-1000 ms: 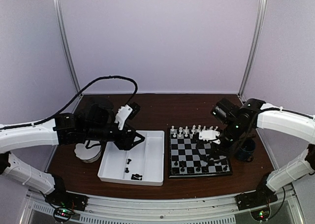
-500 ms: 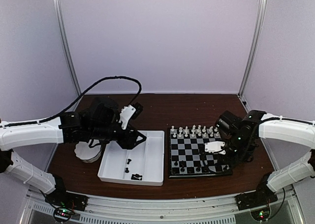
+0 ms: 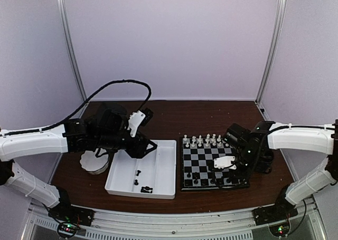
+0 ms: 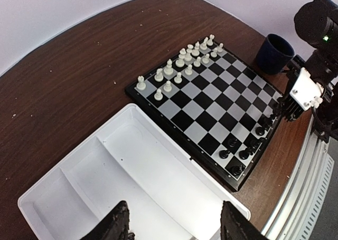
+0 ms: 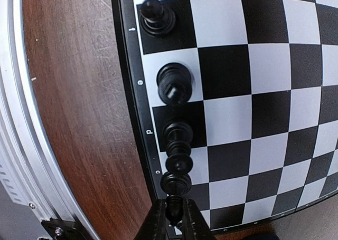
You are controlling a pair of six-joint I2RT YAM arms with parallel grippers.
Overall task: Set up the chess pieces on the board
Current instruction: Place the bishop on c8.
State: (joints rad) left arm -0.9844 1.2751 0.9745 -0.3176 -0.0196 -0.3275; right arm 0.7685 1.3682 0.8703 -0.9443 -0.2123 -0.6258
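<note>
The board (image 3: 209, 164) lies right of centre, with white chess pieces (image 3: 206, 141) on its far rows and black chess pieces (image 3: 204, 181) along its near row. My right gripper (image 5: 173, 219) is low over the board's near right corner, shut on a small black chess piece (image 5: 172, 208). That piece stands at the end of a line of black pieces (image 5: 177, 161) by the board's edge. My left gripper (image 4: 177, 230) hangs open over the white divided tray (image 4: 158, 176), holding nothing. A few black pieces (image 3: 141, 181) lie in the tray.
A white scalloped bowl (image 3: 94, 164) sits left of the tray, partly under the left arm. A dark blue cup (image 4: 274, 52) stands just beyond the board's right side, close to the right arm. The metal rail (image 5: 21, 145) runs along the table's near edge.
My right arm has swung from the board's far right side down to its near right corner, lowering the black piece there. The left arm has shifted only slightly.
</note>
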